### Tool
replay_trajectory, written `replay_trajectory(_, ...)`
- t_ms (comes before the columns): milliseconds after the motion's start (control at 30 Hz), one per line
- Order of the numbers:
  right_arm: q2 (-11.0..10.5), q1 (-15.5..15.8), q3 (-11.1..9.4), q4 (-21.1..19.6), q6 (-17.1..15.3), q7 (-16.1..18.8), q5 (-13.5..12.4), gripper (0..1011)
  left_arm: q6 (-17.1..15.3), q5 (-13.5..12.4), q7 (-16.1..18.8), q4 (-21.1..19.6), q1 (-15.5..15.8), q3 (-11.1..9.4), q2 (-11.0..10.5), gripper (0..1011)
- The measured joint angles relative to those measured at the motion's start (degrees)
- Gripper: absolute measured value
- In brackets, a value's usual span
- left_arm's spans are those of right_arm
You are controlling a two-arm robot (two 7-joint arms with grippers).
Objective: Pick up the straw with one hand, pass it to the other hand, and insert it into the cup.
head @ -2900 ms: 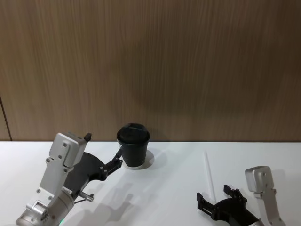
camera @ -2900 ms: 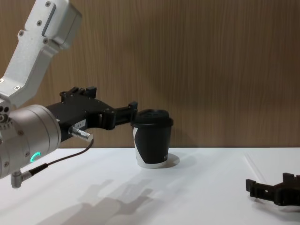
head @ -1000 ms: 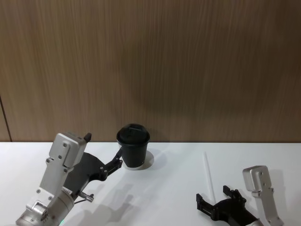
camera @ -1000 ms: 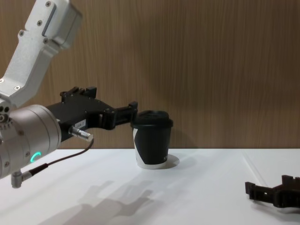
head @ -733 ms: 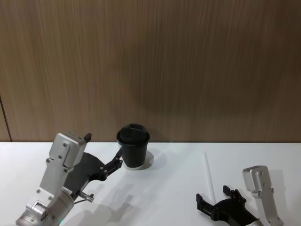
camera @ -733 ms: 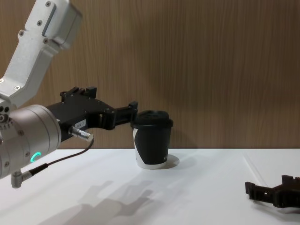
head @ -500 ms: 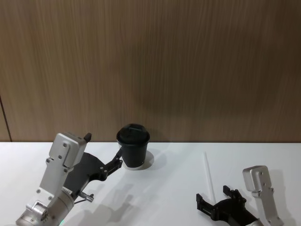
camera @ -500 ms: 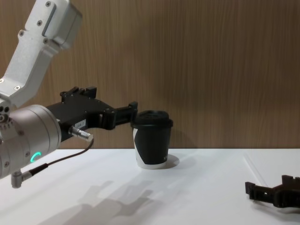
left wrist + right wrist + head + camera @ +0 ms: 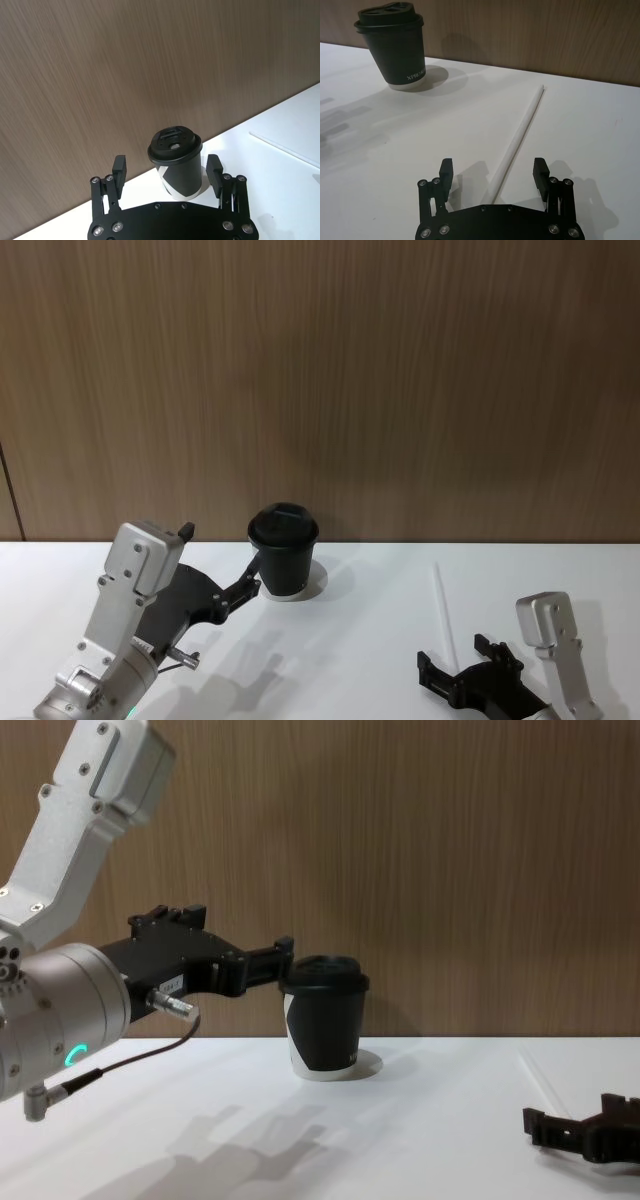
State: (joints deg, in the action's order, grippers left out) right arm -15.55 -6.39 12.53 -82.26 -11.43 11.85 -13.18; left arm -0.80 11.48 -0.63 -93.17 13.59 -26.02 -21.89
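The cup [image 9: 284, 565], black with its lid on, is standing upright at the back of the white table [image 9: 370, 640], in front of a wood wall [image 9: 400, 390]. The left gripper [image 9: 252, 575] is hanging just left of the cup, fingers apart and pointing at its side. The straw [image 9: 443, 612] is lying flat on the right, well apart from the cup. The right gripper [image 9: 455, 660] is sitting low with its 2 fingers spread, the straw's near end lying between them.

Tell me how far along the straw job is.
Nothing is done yet: the straw lies flat on the table. In hand: the open right end effector straddles its near end, ungripped. Remaining: grasp, pass to the open left end effector by the lidded coffee cup, insert.
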Motion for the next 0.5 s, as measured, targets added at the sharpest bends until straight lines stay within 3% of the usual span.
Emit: replay_trajectory(500,0.00,0.00,0.00,0.00,0.00,0.00,-0.01,1001,0.00,0.00,0.00,0.00,0.00,0.00,0.00,1002)
